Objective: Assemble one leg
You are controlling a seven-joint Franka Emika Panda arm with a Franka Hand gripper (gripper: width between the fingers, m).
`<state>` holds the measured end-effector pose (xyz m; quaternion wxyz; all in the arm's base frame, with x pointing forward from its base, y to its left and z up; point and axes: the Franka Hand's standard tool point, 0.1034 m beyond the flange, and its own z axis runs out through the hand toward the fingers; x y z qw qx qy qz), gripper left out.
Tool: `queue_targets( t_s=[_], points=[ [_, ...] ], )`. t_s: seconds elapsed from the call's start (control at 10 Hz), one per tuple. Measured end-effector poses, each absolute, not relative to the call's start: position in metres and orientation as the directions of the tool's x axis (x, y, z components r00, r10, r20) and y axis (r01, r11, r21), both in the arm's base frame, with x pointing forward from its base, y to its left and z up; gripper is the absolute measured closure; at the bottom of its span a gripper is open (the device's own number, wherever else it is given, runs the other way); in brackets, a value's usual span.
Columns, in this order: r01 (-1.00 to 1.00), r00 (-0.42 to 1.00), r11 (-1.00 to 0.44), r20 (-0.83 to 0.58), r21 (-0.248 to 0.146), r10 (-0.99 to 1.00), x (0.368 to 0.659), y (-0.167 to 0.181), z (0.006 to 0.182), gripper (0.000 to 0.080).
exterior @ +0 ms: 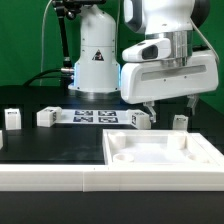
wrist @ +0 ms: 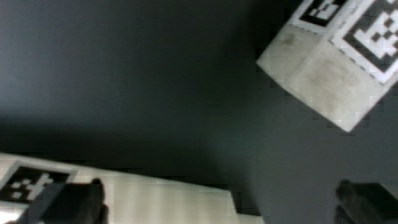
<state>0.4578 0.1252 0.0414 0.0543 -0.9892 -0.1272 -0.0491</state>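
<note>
The arm's claw (exterior: 170, 104) points straight down, its two fingers (wrist: 68, 196) spread wide, holding nothing.

White parts on black, green behind
The table (exterior: 60, 140) is matt black and the backdrop (exterior: 25, 40) deep green. Each leg (exterior: 47, 116) is white with a black-and-white square tag, as is the marker board (exterior: 95, 116). The near panel (exterior: 160, 150) is plain white, and the arm (exterior: 165, 20) is white and pale grey.

No readable text or numbers
</note>
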Motion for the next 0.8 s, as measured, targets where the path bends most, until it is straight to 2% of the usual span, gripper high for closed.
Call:
queue_targets(
  t_s=[0.2,0.4,0.8],
  points=[
    [0.147,0.986,-0.983,0.099,-0.112,0.136,0.457,0.126,0.041,0.015],
    [-0.113,0.99,-0.983,0.067,-0.142,-0.124,0.45,0.134,0.04,0.015],
    [-0.401,0.912,-0.9,0.014,-0.171,-0.409,0.441,0.158,0.038,0.015]
  ],
)
